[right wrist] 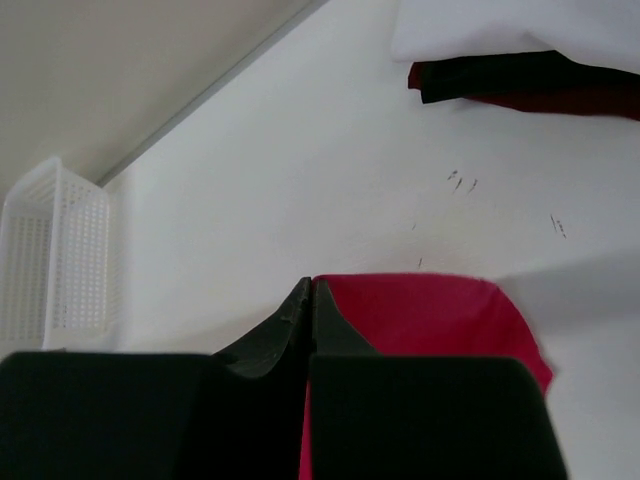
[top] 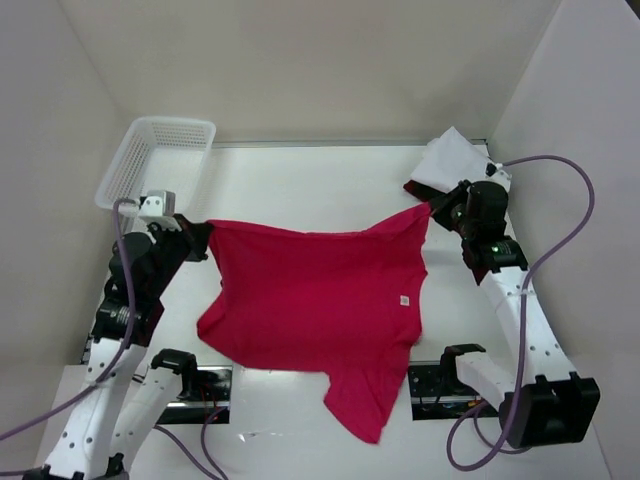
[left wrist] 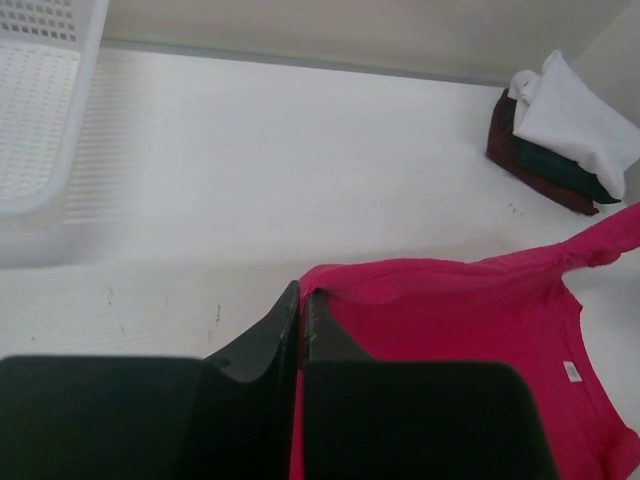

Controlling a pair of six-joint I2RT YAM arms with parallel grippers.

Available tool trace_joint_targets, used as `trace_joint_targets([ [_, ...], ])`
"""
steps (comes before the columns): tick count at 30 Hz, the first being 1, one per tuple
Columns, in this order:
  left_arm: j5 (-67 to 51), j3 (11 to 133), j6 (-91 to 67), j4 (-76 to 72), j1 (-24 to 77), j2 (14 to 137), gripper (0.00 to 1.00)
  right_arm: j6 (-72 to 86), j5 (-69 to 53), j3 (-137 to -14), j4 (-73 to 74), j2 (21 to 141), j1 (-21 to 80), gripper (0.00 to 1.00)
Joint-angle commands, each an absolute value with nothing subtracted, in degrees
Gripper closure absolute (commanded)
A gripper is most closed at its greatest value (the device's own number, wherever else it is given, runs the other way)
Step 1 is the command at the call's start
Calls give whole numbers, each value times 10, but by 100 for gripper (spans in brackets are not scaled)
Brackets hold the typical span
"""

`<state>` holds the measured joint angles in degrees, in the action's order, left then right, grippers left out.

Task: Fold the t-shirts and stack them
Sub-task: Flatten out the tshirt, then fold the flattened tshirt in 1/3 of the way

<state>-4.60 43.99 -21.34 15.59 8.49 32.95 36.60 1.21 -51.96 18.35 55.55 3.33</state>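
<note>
While the white desk (top: 300,180) carries everything, the crimson t-shirt (top: 320,300) is pulled taut over its middle between the two arms, its lower part trailing toward the near edge. A folded white t-shirt (top: 450,160) and a dark maroon t-shirt (left wrist: 540,172) sit stacked in the far right corner. The left fingers (left wrist: 270,335) and right fingers (right wrist: 280,330) are each clamped on a red corner. Spreading seems the step in hand; next the shirt needs lowering flat and even before folding
</note>
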Motion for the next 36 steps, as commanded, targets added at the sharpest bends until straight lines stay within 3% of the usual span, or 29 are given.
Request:
trace_joint_targets([
  [1,-39,456,-225,93,85,387,100,388,15,-509,53,604,36,100],
  [8,2,483,-237,53,85,534,100,388,35,-547,9,706,41,100],
  [16,56,601,-203,4,80,747,100,382,47,-661,-3,817,41,100],
  [27,26,861,-114,3,68,1049,100,377,52,-771,-16,943,41,100],
  [36,6,884,-109,-37,34,1121,100,377,54,-799,-23,1011,41,100],
])
